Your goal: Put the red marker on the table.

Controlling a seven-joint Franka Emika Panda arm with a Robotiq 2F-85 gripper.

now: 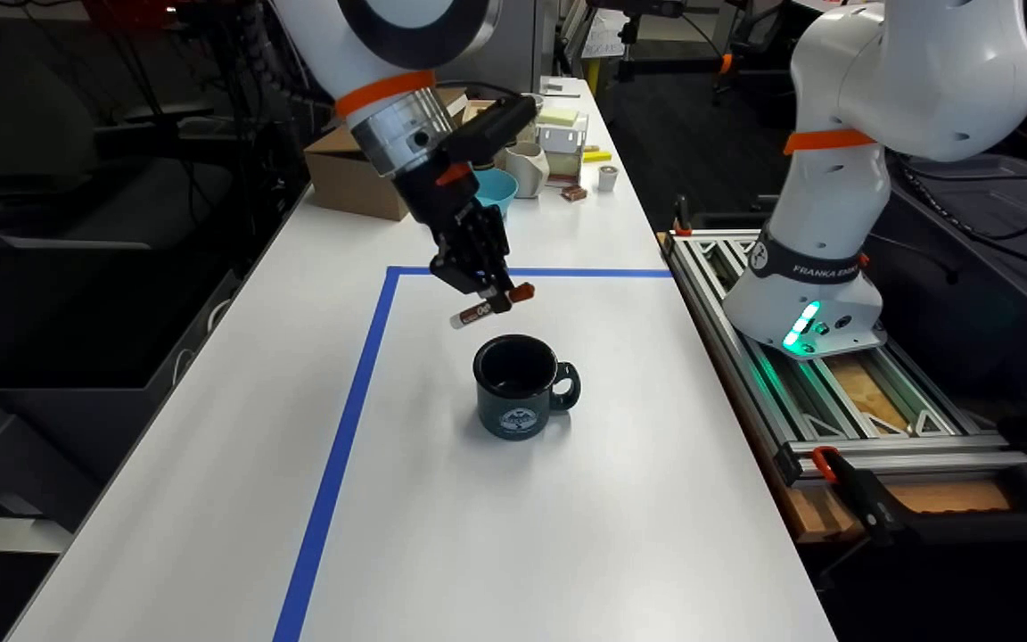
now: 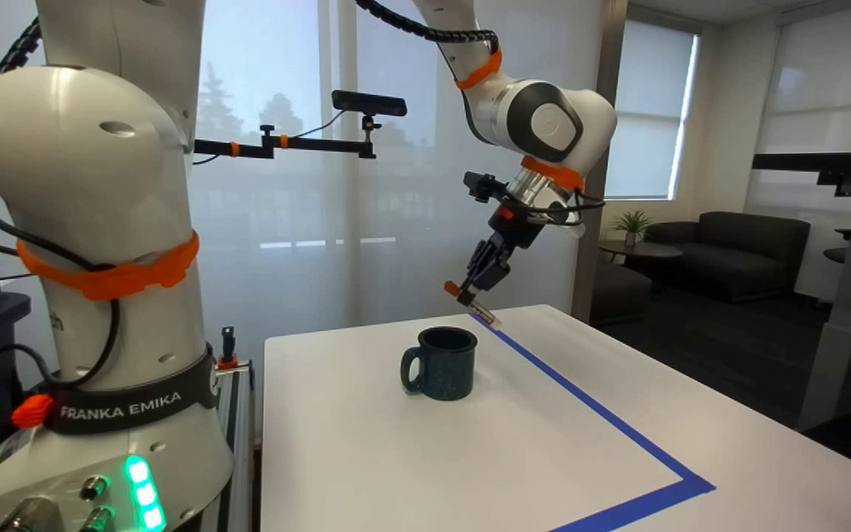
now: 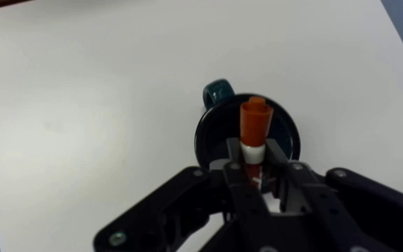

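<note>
The red marker (image 1: pixel 475 313) has an orange-red cap, a white band and a dark red label. My gripper (image 1: pixel 497 300) is shut on it near the middle and holds it tilted in the air, cap end higher. In an exterior view, the marker (image 2: pixel 482 314) and gripper (image 2: pixel 465 296) are above the far part of the white table (image 2: pixel 396 458). In the wrist view the cap (image 3: pixel 255 126) points up between the fingertips (image 3: pixel 253 150), with the dark mug (image 3: pixel 216 134) below and behind it. The white tabletop (image 1: pixel 442 535) also shows in an exterior view.
The dark mug (image 1: pixel 513 406) stands upright on the table close to the marker, its handle toward the robot base. Blue tape (image 1: pixel 349 428) outlines an area. A cardboard box (image 1: pixel 353 174), blue bowl (image 1: pixel 496 187) and white pitcher (image 1: pixel 528 169) stand at the far end. Metal rails (image 1: pixel 745 357) border the table.
</note>
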